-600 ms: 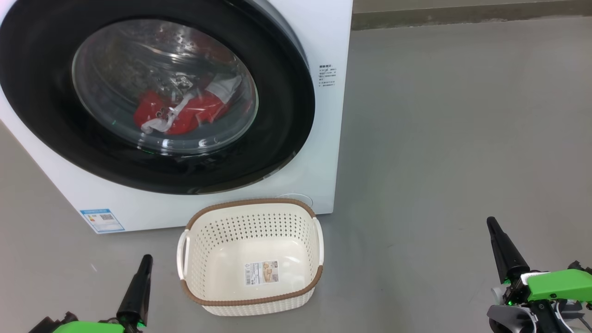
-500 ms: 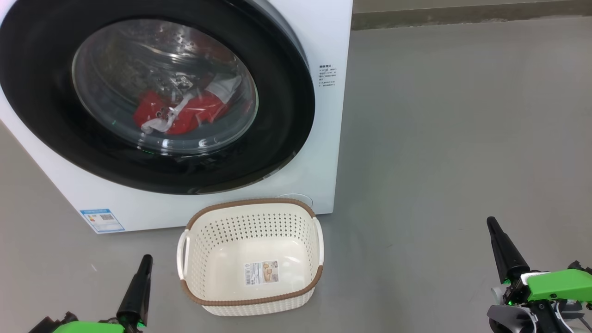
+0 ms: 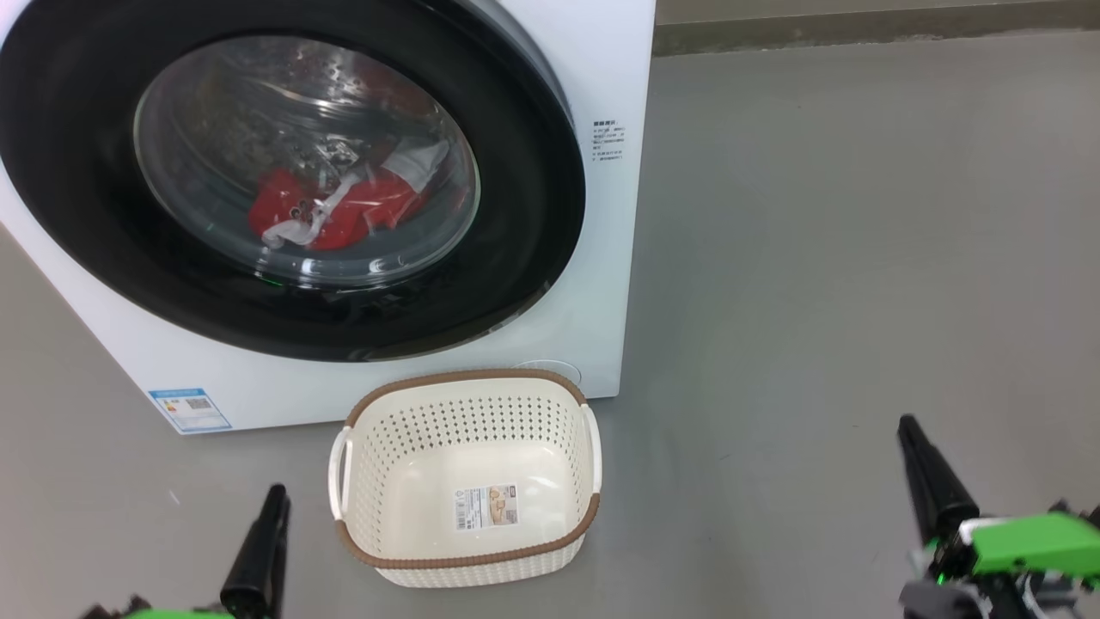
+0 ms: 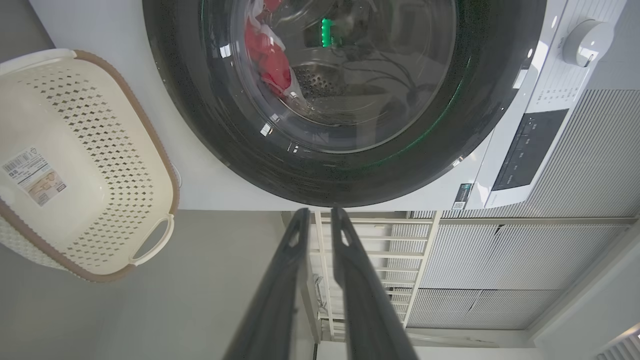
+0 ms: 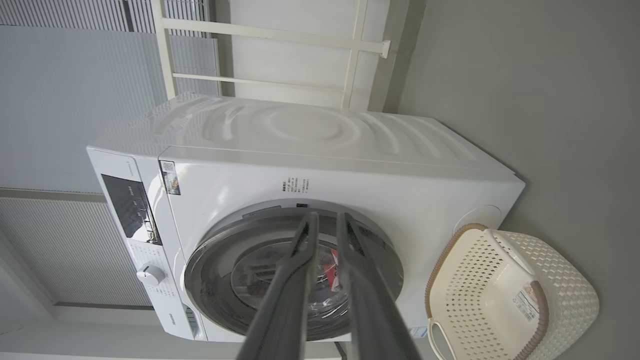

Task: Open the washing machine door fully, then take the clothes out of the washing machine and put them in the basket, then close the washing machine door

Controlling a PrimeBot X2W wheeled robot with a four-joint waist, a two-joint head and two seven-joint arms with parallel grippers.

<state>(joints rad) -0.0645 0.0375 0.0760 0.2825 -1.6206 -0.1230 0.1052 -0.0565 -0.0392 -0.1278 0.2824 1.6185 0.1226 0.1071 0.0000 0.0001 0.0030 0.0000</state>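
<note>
The white washing machine (image 3: pixel 606 258) fills the head view's upper left. Its washing machine door (image 3: pixel 533 198), a glossy black rim around bulging glass, lies almost flat on the front, with a thin gap along its right edge. Red and white clothes (image 3: pixel 344 211) lie in the drum behind the glass. The cream basket (image 3: pixel 468 563) stands empty on the floor below the door. My left gripper (image 3: pixel 276 492) is slightly open, low and left of the basket. My right gripper (image 3: pixel 905 421) is slightly open, far right of it. In the wrist views the left gripper (image 4: pixel 320 212) and the right gripper (image 5: pixel 327 216) hold nothing.
Bare grey floor (image 3: pixel 842 258) spreads to the right of the machine. A skirting strip (image 3: pixel 859 34) runs along the far wall. The machine's control panel and knob (image 4: pixel 582 37) sit on its top strip. A white rack (image 5: pixel 280 45) stands behind the machine.
Both grippers have sunk a little lower in the head view, the right one also slightly leftward. Machine, door, clothes and basket have not moved.
</note>
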